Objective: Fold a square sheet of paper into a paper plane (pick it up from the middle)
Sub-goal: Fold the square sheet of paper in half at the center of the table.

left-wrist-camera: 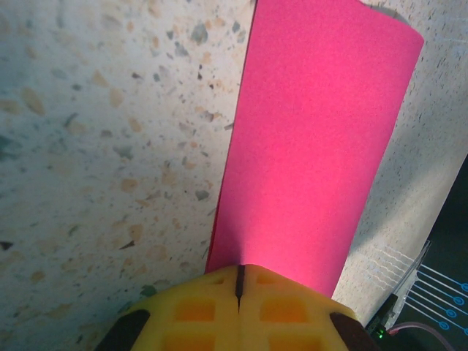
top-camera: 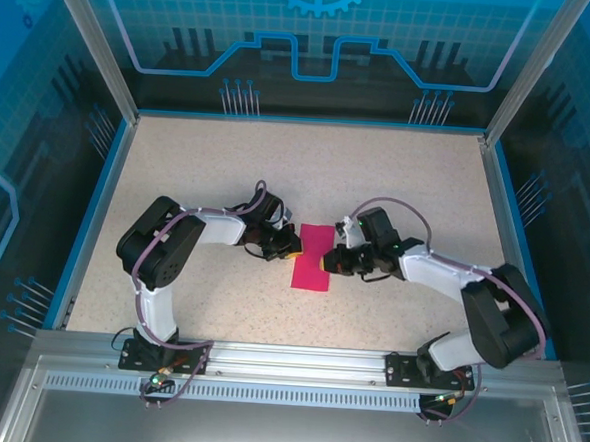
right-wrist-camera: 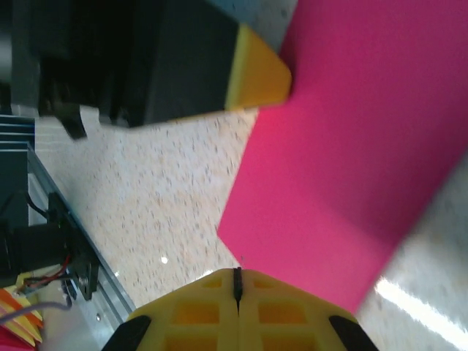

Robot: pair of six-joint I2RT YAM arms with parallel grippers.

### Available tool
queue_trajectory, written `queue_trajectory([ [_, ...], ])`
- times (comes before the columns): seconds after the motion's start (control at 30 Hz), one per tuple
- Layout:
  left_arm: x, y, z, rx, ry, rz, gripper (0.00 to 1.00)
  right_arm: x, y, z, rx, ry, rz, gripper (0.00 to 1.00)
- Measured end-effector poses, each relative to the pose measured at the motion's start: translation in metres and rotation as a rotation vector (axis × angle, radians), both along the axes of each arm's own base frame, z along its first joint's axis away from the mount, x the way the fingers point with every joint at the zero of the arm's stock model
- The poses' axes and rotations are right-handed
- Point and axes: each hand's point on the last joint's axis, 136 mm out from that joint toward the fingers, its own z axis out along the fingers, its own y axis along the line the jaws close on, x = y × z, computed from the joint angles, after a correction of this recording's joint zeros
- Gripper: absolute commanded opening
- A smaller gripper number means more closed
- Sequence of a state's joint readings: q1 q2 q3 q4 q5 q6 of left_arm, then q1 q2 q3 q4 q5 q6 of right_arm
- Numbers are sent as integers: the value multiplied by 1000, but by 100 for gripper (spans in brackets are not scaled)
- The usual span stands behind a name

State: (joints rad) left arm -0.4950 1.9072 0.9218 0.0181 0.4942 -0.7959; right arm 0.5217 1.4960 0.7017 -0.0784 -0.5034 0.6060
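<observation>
- The left claw [left-wrist-camera: 240,281] and the right claw [right-wrist-camera: 236,281] are both clenched, and I see nothing between the right one's pads; the left seems to pinch the paper.
- The paper [top-camera: 313,257] bulges up at its fold between them, just in front of each tip.
- I judge it light, thin and easily creased, so I would grip a long edge near the middle.

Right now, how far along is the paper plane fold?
Done: the pink paper lies on the table as a narrow rectangle, not a square, so a first half-fold looks made. In hand: the left jaws and right jaws, both shut, sit at its opposite long edges; a grip can't be confirmed. Remaining: no pointed nose or wing folds show yet.
</observation>
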Motion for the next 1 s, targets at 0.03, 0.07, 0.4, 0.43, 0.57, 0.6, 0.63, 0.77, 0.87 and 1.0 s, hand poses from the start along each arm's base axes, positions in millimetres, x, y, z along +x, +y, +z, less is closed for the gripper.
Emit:
queue_trajectory([
  [0.03,0,0,0,0,0,0,0,7,5,-4,-1,4,2,0],
  [0.07,0,0,0,0,0,0,0,10,9,-9,-4,9,6,0],
  [0.4,0,0,0,2,0,1,0,4,18,-57,-47,91,36,0],
  [0.43,0,0,0,2,-1,1,0,3,17,-58,-43,83,37,0],
  [0.57,0,0,0,3,-1,0,0,-7,11,-58,-16,37,46,0],
  [0.6,0,0,0,3,-2,-1,0,-11,9,-58,-10,26,49,0],
  [0.63,0,-1,0,2,-4,-1,0,-15,6,-58,-5,19,53,0],
  [0.77,1,-2,0,2,-10,-8,0,-33,-3,-57,10,16,64,0],
  [0.87,4,-4,4,3,-32,-28,0,-43,-9,-56,-3,43,65,0],
  [1.0,9,-5,9,42,-79,-87,0,-48,-17,-47,-49,68,45,0],
])
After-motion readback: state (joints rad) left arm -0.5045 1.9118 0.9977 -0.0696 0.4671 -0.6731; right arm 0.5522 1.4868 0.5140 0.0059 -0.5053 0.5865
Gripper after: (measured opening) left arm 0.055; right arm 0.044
